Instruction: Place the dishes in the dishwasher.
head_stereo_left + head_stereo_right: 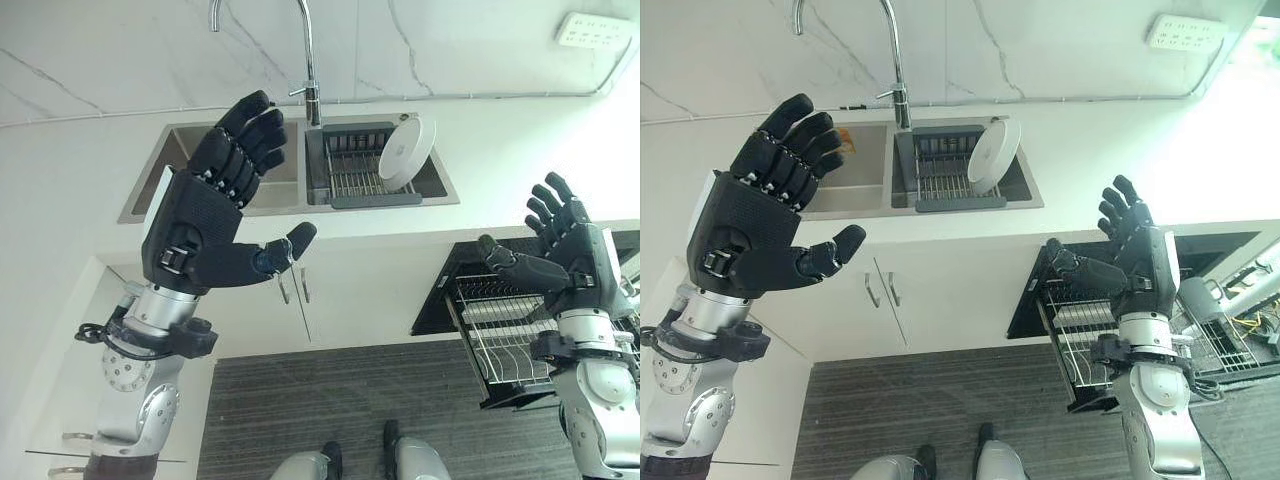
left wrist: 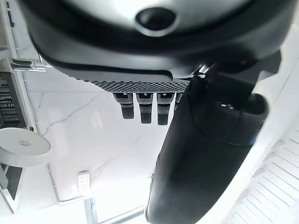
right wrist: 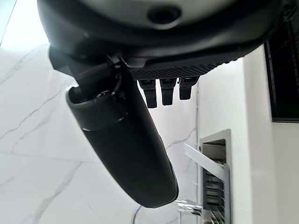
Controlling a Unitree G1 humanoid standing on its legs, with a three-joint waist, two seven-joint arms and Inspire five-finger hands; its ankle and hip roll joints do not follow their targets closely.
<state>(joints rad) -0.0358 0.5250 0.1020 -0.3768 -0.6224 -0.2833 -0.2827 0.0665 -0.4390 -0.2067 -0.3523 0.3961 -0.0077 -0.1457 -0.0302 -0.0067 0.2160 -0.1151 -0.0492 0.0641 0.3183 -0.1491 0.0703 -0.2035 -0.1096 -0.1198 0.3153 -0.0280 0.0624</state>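
A white plate (image 1: 406,150) leans on edge in the dark drying rack (image 1: 350,170) set in the sink's right basin; it also shows as the white plate (image 2: 23,147) in the left wrist view. My left hand (image 1: 205,220) is raised in front of the sink's left basin, fingers straight, thumb spread, holding nothing. My right hand (image 1: 570,250) hovers open above the pulled-out dishwasher rack (image 1: 500,335) at the lower right, empty too. Both hands are well apart from the plate.
A tall chrome faucet (image 1: 310,60) rises behind the sink (image 1: 190,150). White cabinet doors with handles (image 1: 295,285) sit below the counter. The wire dishwasher rack juts out over the dark floor (image 1: 350,400). A wall socket (image 1: 595,30) sits at top right.
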